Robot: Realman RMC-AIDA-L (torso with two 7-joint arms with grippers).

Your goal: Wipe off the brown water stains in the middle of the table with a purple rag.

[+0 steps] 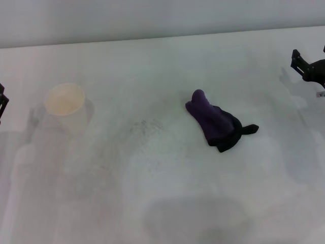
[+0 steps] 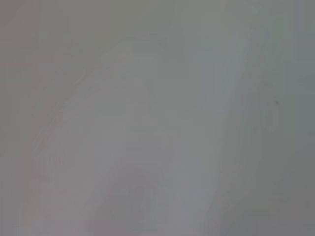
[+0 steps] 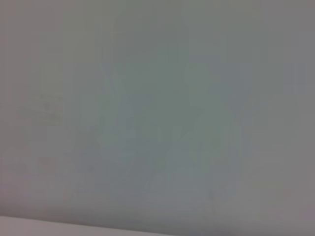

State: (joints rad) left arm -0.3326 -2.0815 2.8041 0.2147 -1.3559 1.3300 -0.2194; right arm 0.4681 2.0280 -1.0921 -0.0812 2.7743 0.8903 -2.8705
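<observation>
The purple rag (image 1: 214, 120) lies bunched on the white table (image 1: 167, 193), right of the middle, with its black edge and tail pointing right. No tan-brown blotch shows in the head view; only faint grey smudges (image 1: 147, 126) mark the table's middle, left of the rag. My right gripper (image 1: 309, 67) is at the far right edge, above and well apart from the rag. My left gripper (image 1: 2, 104) shows only as a dark sliver at the far left edge. The left wrist view shows only a plain grey surface; the right shows mostly plain grey wall, with a strip of pale table at the bottom.
A white paper cup (image 1: 65, 99) with a tan inside stands upright at the left, near my left gripper. The table's back edge (image 1: 162, 38) meets a pale wall.
</observation>
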